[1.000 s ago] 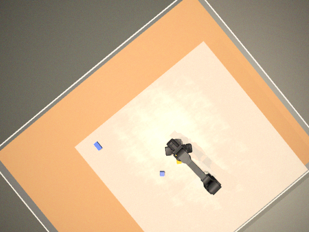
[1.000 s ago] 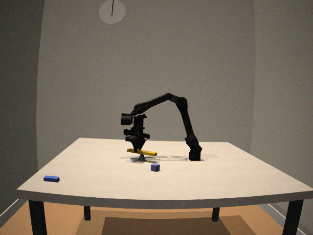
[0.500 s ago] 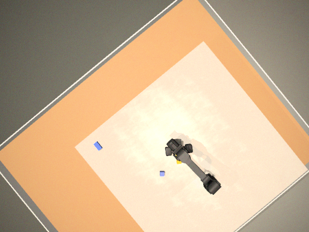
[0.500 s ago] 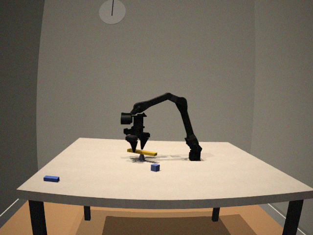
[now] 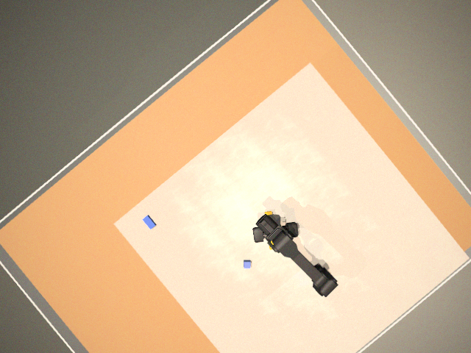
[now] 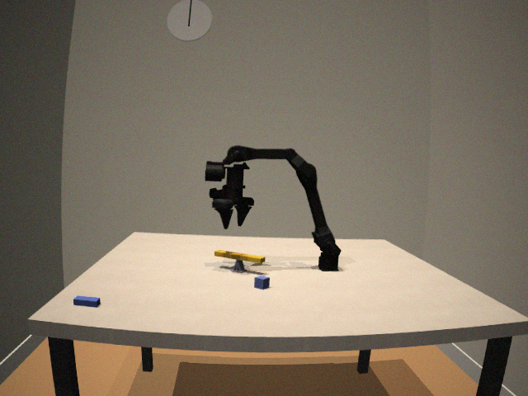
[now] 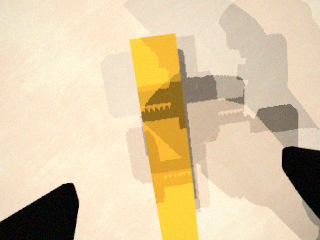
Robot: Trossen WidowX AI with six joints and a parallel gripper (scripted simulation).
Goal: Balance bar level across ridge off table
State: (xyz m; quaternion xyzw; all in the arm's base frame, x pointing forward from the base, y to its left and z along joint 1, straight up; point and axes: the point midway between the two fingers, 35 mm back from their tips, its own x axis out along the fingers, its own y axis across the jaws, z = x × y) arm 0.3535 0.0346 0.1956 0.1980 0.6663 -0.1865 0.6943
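On the table: one yellow bar across one ridge, two blue blocks, end effector wide open, empty.
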